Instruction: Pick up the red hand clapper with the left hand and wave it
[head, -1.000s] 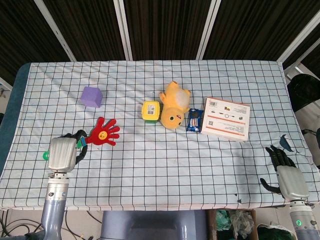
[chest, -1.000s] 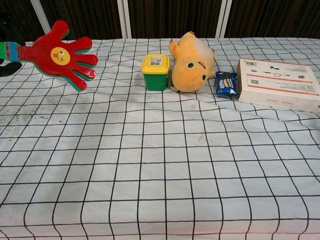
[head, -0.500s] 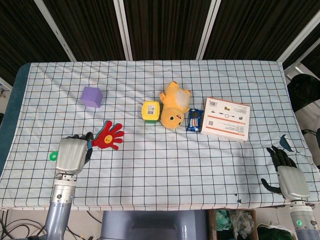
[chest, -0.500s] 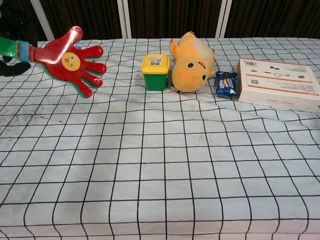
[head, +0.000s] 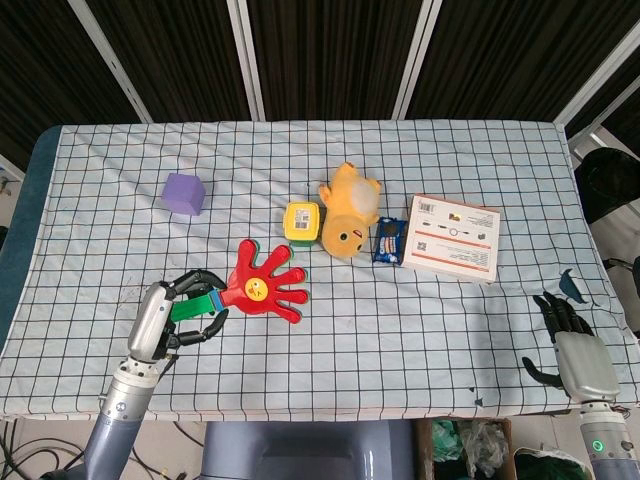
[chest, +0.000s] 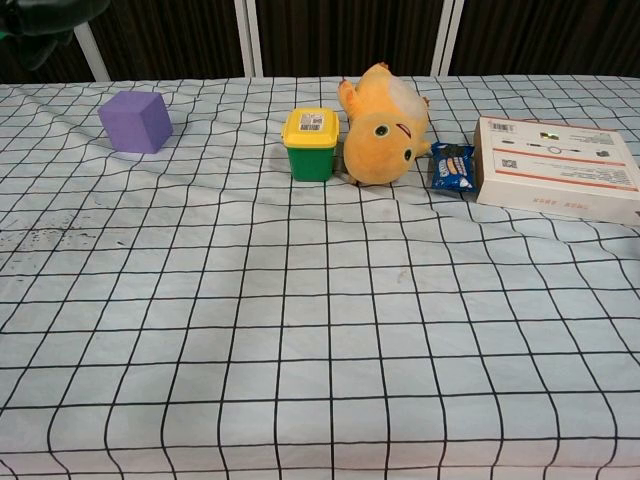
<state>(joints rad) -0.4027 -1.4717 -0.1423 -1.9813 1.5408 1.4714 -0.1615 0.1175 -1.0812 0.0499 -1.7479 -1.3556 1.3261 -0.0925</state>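
1. The left hand (head: 175, 315) has its dark fingers (head: 200, 277) curled around the green handle of the red hand clapper (head: 263, 284) and grips it; the hand sits at the lower left of the head view.
2. The clapper's red palm, with a yellow smiley face, fans out to the right of the hand — held in front of the checked tablecloth (head: 330, 350), its spread red fingers pointing toward the middle of the table.
3. In the chest view only a dark sliver of the left hand shows at the top left corner; the clapper is out of that view.
4. The right hand (head: 575, 350) is at the lower right table edge, fingers loosely spread, holding nothing.
5. Farther back on the cloth — a purple cube (head: 184, 193) at left, then a yellow-lidded green tub (head: 302, 222) just beside an orange plush toy (head: 349, 210), a small blue packet (head: 388, 240) and a white box (head: 452, 236).
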